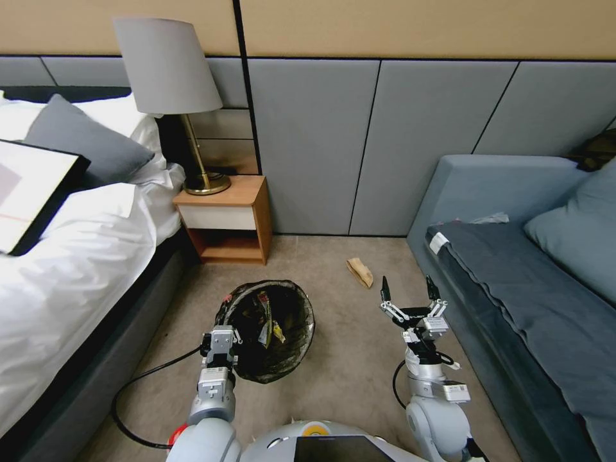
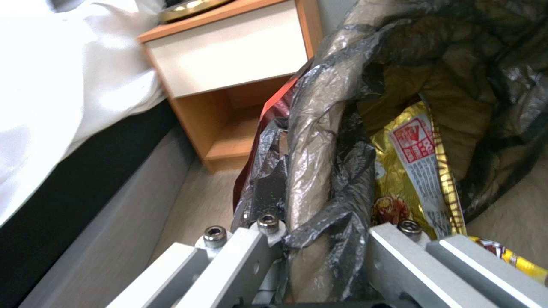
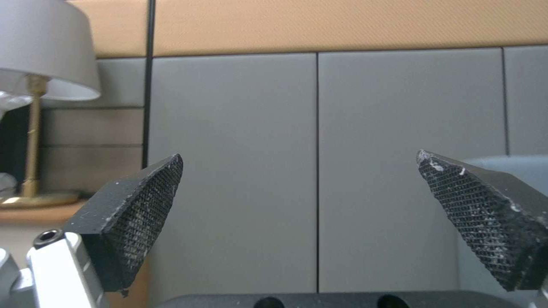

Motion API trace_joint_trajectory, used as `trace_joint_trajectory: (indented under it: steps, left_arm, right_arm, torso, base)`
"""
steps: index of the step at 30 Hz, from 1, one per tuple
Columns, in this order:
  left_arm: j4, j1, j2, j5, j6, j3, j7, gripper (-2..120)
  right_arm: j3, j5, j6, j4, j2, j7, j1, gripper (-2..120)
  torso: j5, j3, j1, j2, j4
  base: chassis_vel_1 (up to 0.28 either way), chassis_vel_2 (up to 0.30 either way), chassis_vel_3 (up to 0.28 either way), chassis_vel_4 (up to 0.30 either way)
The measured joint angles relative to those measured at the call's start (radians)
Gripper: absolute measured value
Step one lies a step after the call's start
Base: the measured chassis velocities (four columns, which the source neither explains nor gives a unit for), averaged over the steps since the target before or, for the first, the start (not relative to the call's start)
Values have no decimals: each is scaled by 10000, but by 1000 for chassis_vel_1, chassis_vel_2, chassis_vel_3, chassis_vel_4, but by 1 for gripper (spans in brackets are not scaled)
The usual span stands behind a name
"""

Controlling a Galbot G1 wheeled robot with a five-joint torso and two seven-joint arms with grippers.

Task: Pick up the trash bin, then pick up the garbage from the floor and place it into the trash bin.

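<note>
Trash bin (image 1: 269, 330), lined with a crinkly black bag, hangs tilted in front of me over the beige carpet (image 1: 346, 378), its mouth turned toward me, between the bed (image 1: 70, 256) on my left and the grey sofa (image 1: 513, 289) on my right. My left pincer (image 1: 221, 359) is clenched on its near rim: in the left wrist view one finger (image 2: 268, 188) sits outside the bag-covered rim (image 2: 311, 141) and the other side of the pincer is inside the bin. Inside the bin lies a yellow and gold snack wrapper (image 2: 417, 171) with red print, and a dark red wrapper (image 2: 274, 111) is caught against the outside of the rim. A crumpled brown paper bag (image 1: 360, 272) lies on the carpet beyond the bin, near the wall panels (image 1: 359, 141) and just ahead of my right pincer (image 1: 408, 290). My right pincer is released, its two black fingertips (image 3: 143, 201) spread wide apart and pointing up and forward, held off the floor beside the sofa's edge, well apart from the bin. A wooden nightstand (image 1: 228, 218) with a lamp (image 1: 173, 90) stands beyond the bin, beside the bed.
</note>
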Motion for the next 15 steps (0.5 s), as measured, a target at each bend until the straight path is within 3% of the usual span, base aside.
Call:
trace_joint_trajectory:
  steps: [4, 7, 8, 11, 15]
  left_arm:
    - [15, -8, -50, 15, -10, 33, -4, 1]
    - [18, -22, -58, 17, -10, 25, -6, 1]
    - [18, -23, -59, 16, -10, 22, -5, 1]
    - [17, -20, -52, 17, -11, 13, -9, 1]
    - [17, 0, -59, 20, -11, 22, -12, 1]
  right_arm:
    - [6, 5, 131, -132, -10, -129, 127, 100]
    - [-19, 6, 217, -139, -17, -212, 150, 100]
    - [-52, 6, 312, -142, -16, -288, 199, 100]
    - [-43, -86, 524, -197, -3, -456, 336, 100]
    - [-6, -233, 666, -264, 7, -581, 486, 100]
  torso:
    - [14, -2, 0, 1, 1]
    - [-6, -1, 1, 1, -1]
    - [4, 0, 3, 0, 0]
    - [5, 0, 3, 1, 1]
    - [3, 0, 4, 0, 1]
  base:
    - [-360, 369, 346, -366]
    - [-342, 341, 340, -331]
    - [-312, 290, 307, -318]
    - [-244, 276, 284, -224]
    - [-121, 108, 113, -96]
